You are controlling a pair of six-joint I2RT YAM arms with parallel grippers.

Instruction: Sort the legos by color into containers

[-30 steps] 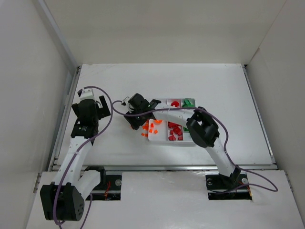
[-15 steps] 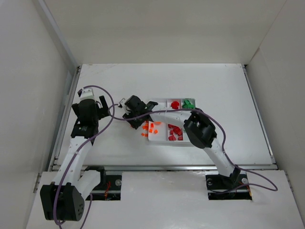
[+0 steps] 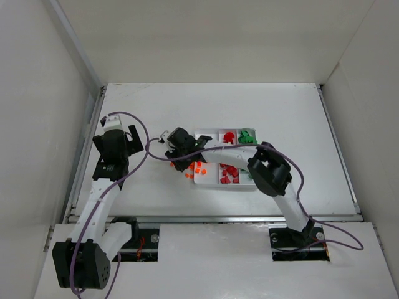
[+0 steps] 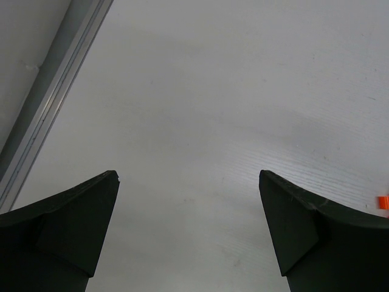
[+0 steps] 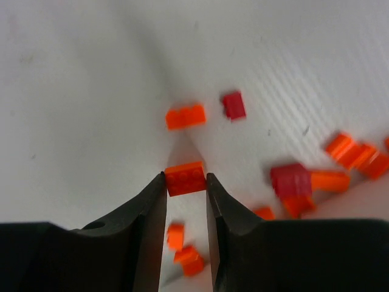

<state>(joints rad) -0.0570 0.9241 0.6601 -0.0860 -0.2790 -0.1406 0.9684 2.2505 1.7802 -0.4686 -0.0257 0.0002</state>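
Note:
My right gripper is shut on a bright orange lego brick, held between the fingertips just above the table. In the top view the right gripper is just left of the white tray. The tray holds red bricks in its middle compartment and green bricks at the right. Loose orange bricks lie by the tray's left edge. Under the right wrist lie another orange brick, a red brick and an orange cluster. My left gripper is open and empty over bare table, far left.
A metal rail runs along the table's left edge near the left gripper. One orange brick shows at the right edge of the left wrist view. White walls enclose the table on the left, right and far sides.
My right gripper shifted slightly left, then back right and nearer, beside the tray's left edge. The left arm has not moved.

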